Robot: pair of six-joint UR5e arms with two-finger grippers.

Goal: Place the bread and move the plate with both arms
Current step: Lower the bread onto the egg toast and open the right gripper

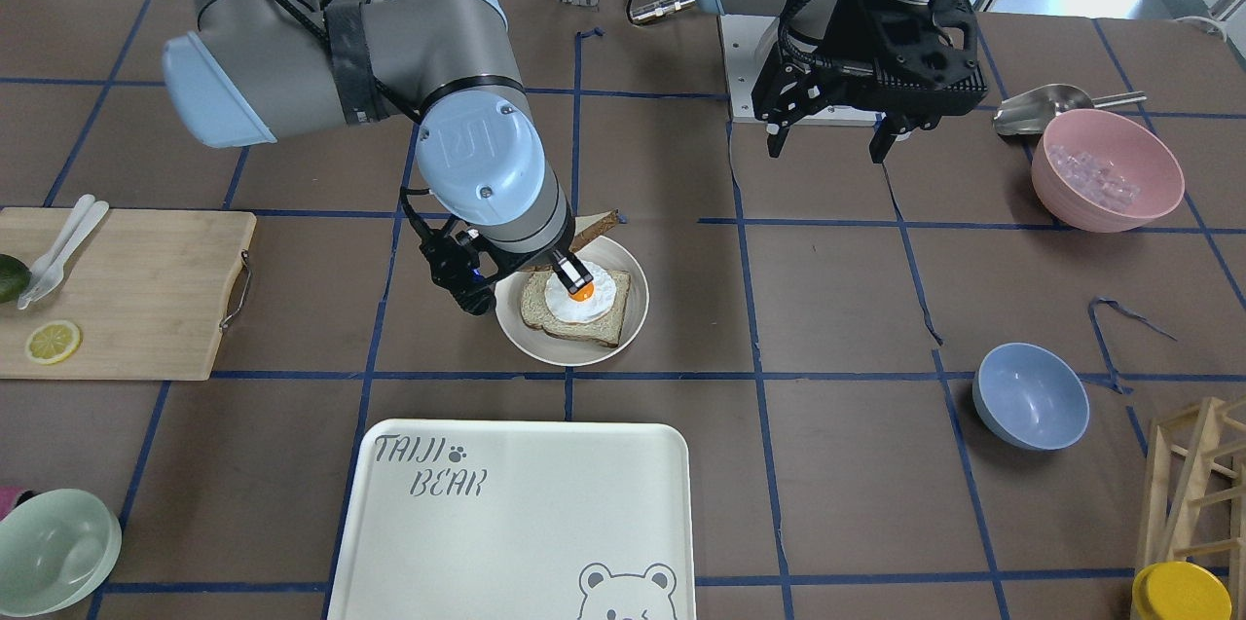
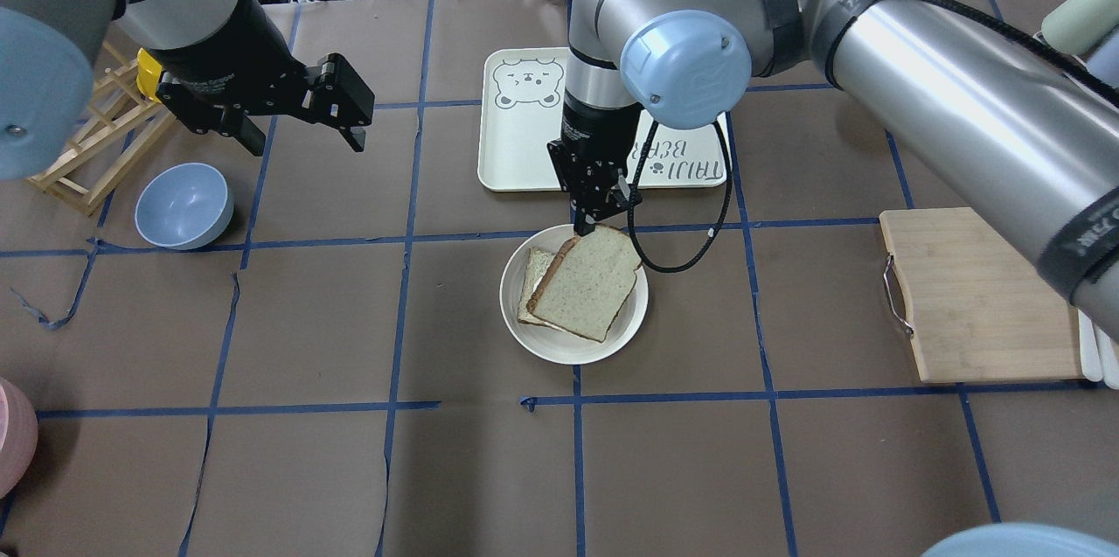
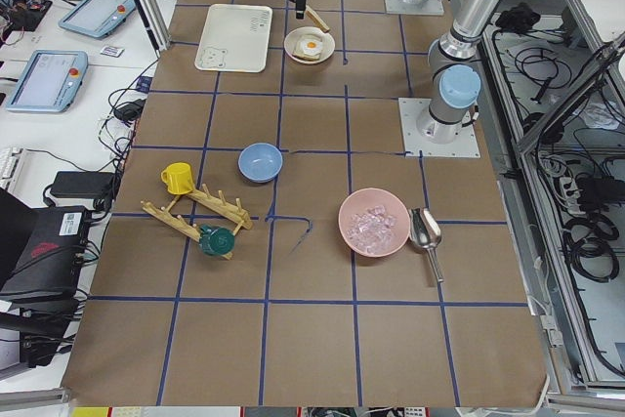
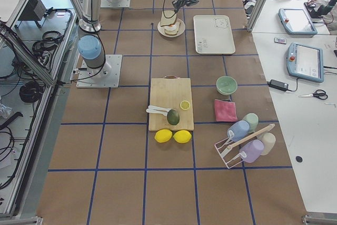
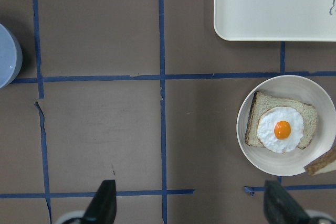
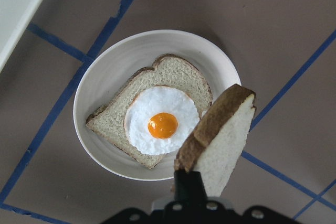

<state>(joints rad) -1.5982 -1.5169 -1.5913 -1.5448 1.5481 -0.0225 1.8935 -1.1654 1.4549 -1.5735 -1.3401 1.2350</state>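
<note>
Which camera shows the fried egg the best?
The right wrist-mounted view: the fried egg is large, whole and unblocked. The left wrist view also shows it whole, but smaller. In the front-facing view the right gripper overlaps its edge. Overhead, the held bread hides it. The side views show it tiny.

On my feed the counter is smooth and matt brown, gridded with blue tape that is peeling in places. The bread shows a porous, speckled crumb and a rougher, darker crust. The plate is smooth, cream-white, with a soft sheen and faint ridges; the fried egg looks glossy. The tray reads as smooth matt plastic. The cutting board is pale grained wood with a wire metal handle. The right arm is brushed silver metal with glossy light-blue caps; the right claw is matt black plastic. The scoop is polished metal.
</note>
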